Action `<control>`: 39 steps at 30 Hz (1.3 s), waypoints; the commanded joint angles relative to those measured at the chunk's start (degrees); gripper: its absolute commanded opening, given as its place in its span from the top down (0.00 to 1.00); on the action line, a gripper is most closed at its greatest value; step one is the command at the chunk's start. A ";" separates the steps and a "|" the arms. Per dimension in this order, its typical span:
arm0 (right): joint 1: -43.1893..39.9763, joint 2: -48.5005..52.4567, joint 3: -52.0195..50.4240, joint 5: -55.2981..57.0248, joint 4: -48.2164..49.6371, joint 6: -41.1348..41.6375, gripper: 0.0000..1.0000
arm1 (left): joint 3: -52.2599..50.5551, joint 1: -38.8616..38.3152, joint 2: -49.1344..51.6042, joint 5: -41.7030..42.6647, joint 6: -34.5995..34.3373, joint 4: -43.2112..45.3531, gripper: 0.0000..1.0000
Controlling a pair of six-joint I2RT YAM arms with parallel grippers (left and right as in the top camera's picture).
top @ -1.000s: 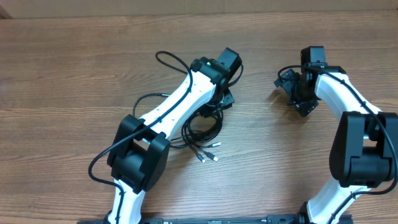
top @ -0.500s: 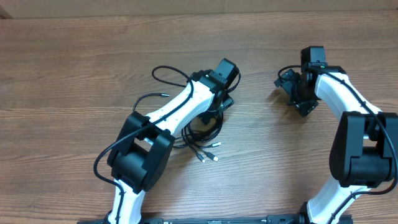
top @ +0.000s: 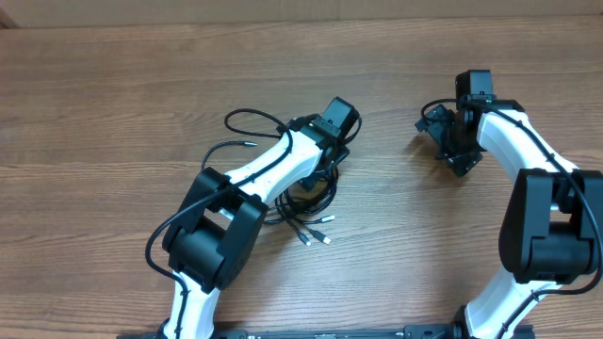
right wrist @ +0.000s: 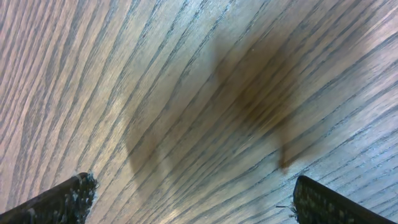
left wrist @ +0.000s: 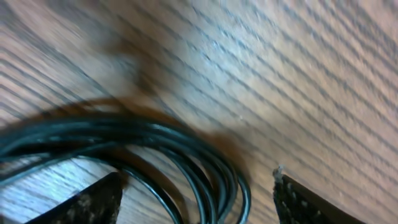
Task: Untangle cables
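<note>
Brown wood-grain table with thin black coiled cables lying inside the wide-open left gripper; right gripper likewise spread open, well apart from them

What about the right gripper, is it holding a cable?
No, the right wrist view shows only the bare wooden table between the fingers of the open right gripper, with no cable there.

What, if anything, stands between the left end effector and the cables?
Nothing visible does. In the left wrist view, the left end effector is open, and the coiled cables lie directly between its fingertips on the wooden table.
</note>
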 commanded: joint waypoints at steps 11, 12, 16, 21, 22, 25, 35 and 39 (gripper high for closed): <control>-0.17 0.15 0.98 0.76 0.20 -0.28 0.00 | -2.69 0.94 0.24 -14.53 16.55 5.38 0.44; -0.17 0.15 0.98 0.76 0.20 -0.28 0.00 | -2.69 1.29 0.24 -15.04 18.38 5.84 0.44; -0.17 0.15 0.98 0.76 0.20 -0.28 0.00 | -2.69 2.51 0.24 -15.26 26.84 7.45 0.46; -0.17 0.15 0.98 0.76 0.20 -0.28 0.00 | -2.69 3.65 0.24 -10.60 29.68 6.69 0.47; -0.17 0.15 0.98 0.76 0.20 -0.28 0.00 | -2.69 3.74 0.24 -7.74 29.73 6.69 0.46; -0.17 0.15 0.98 0.76 0.20 -0.28 0.00 | -2.69 3.76 0.24 -0.66 32.20 6.86 0.42; -0.17 0.15 0.98 0.76 0.20 -0.28 0.00 | -1.11 4.83 0.24 6.12 35.15 5.77 0.31; -0.17 0.15 0.98 0.76 0.20 -0.28 0.00 | -1.16 4.28 0.28 5.92 34.36 3.85 0.48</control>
